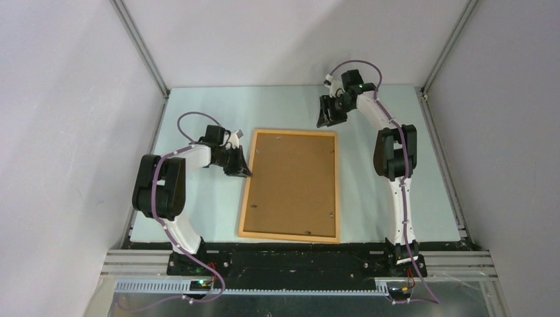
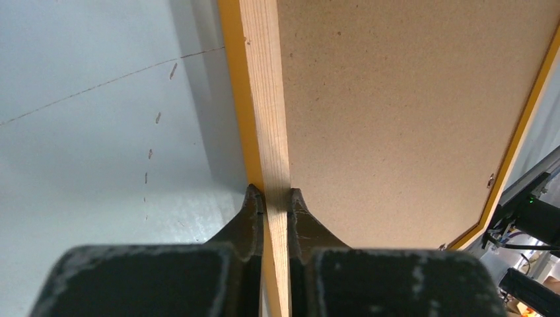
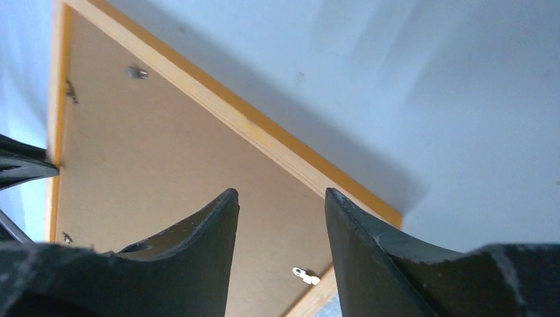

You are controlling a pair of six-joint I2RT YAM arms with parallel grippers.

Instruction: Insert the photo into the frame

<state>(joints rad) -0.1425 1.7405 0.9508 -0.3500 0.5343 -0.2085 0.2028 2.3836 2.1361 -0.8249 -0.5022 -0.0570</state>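
Note:
The orange-tan wooden frame lies back-up in the middle of the table, with the brown backing board filling it. The photo is not in view. My left gripper is shut on the frame's left rail near its middle. In the left wrist view the pale wood rail runs between the fingertips of the gripper. My right gripper is open and empty, hovering just beyond the frame's far right corner. In the right wrist view it looks down on the frame's rail and board.
Small metal retaining tabs sit along the frame's inner edges. The pale blue-green table is walled by white panels on three sides, with metal rails at its edges. The arm bases stand at the near edge.

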